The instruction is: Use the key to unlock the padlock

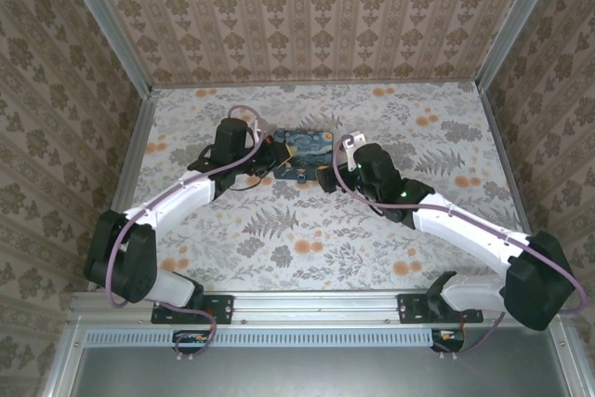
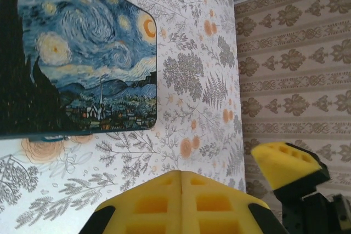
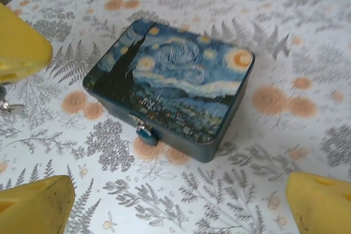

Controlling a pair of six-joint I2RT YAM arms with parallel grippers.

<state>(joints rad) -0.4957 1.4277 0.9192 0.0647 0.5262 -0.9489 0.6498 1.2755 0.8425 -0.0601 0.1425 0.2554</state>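
Note:
The padlock (image 3: 145,133) is a tiny bluish lock with a thin metal shackle. It hangs from the clasp on the front wall of the Starry Night tin (image 3: 175,80), and it shows as a dark speck (image 1: 302,177) from above. My right gripper (image 3: 175,206) is open, its yellow fingers (image 3: 33,206) spread wide a short way in front of the lock with nothing between them. My left gripper (image 2: 182,201) is shut, its pads pressed flat together, just left of the tin's front (image 1: 271,161). I cannot make out the key. A small metal bit (image 3: 4,107) sticks out under the left gripper's pad.
The tin (image 1: 311,148) stands mid-table on the floral cloth (image 1: 307,239). Patterned walls (image 1: 307,16) close off the back and both sides. My right gripper's finger (image 2: 285,165) shows close beside the left gripper's pads.

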